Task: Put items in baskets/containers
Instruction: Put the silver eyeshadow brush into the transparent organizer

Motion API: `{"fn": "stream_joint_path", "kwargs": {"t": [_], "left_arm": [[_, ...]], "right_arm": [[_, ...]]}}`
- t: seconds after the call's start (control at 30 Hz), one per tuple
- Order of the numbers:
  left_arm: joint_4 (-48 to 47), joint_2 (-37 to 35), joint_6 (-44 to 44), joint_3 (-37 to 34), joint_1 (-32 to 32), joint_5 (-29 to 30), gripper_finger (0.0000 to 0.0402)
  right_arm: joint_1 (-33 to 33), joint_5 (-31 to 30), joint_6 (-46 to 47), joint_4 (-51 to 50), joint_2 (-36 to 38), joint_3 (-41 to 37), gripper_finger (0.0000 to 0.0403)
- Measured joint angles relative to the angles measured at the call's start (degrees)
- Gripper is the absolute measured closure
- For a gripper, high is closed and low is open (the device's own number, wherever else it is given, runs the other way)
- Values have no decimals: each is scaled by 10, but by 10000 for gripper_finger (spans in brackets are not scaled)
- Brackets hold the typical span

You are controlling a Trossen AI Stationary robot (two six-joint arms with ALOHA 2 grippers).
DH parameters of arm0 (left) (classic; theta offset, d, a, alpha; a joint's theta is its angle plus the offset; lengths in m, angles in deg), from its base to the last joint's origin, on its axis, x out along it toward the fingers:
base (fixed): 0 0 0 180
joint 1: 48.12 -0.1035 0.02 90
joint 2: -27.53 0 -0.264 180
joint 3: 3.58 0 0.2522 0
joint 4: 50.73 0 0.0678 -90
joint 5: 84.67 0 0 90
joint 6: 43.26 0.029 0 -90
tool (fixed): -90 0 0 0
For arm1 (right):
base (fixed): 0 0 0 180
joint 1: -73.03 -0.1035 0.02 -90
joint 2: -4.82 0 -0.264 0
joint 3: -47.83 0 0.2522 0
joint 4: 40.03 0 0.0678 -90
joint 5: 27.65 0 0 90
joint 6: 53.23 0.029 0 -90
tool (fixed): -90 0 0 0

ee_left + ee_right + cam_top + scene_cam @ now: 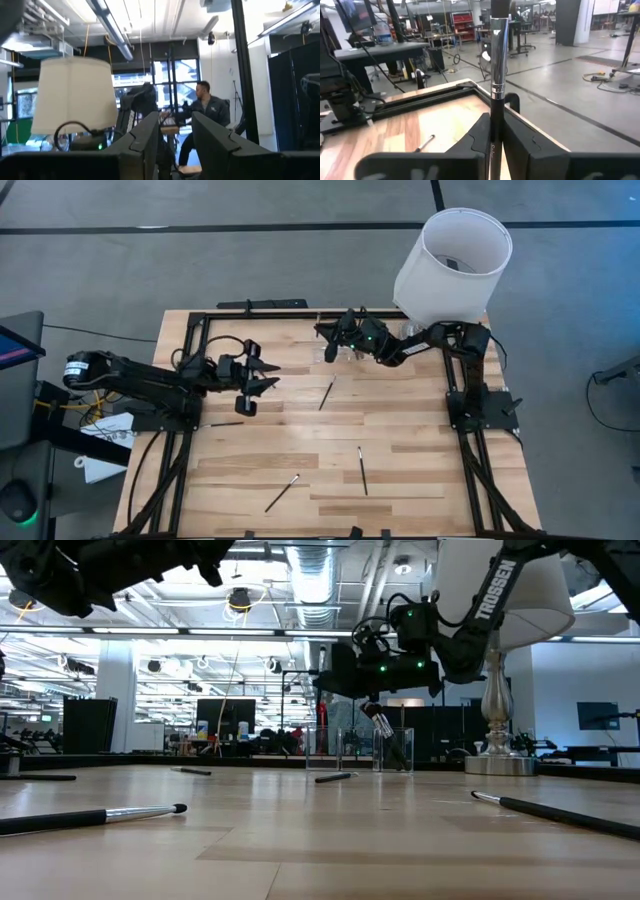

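From above, the right gripper reaches in from the far right corner of the table, hanging over the far edge where the clear organizer is only faintly visible beneath it. The left gripper hovers over the left side with its fingers spread and nothing between them. Loose brushes lie on the boards: one brush near the middle, another brush towards the near right, a dark-handled brush near the front, and a fourth brush just beside the left arm's frame. The big white lampshade stands at the far right corner. At table height, the right gripper hangs just above the clear organizer, a held brush upright and another slanting down into its right compartment. A black-handled brush lies close on the left, a dark one on the right. From the left wrist, its fingers stand parted, with the lampshade and a seated person beyond. From the right wrist, the fingers pinch the held brush upright between them.
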Motion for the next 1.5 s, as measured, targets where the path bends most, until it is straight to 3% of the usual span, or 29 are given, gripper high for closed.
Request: {"fn": "stream_joint_path", "kwargs": {"t": [0.17, 0.3, 0.4, 0.67, 0.9, 1.1, 1.37, 1.5], "left_arm": [[-19, -49, -1, -18, 0, 0, 284], [-38, -67, -1, -22, 0, 0, 284], [-38, -67, -1, -22, 0, 0, 284], [-40, -67, -1, -22, 0, 0, 284], [-40, -67, 0, -22, 0, 0, 284], [-41, -67, 0, -22, 0, 0, 284], [-47, -67, 0, -22, 0, 0, 284], [-49, -67, 0, -22, 0, 0, 284]], "right_arm": [[2, 0, -5, -26, 0, 1, 392], [-4, 0, -13, -49, 0, 0, 375], [-6, 0, -8, -52, 1, 0, 365], [-12, 2, -5, -75, 1, 0, 392], [-11, 2, 0, -77, 1, 0, 366], [-11, 2, -3, -79, 1, 0, 392], [-11, -5, -15, -112, 66, -24, 378], [-11, -10, -15, -111, 97, -56, 390]]}}
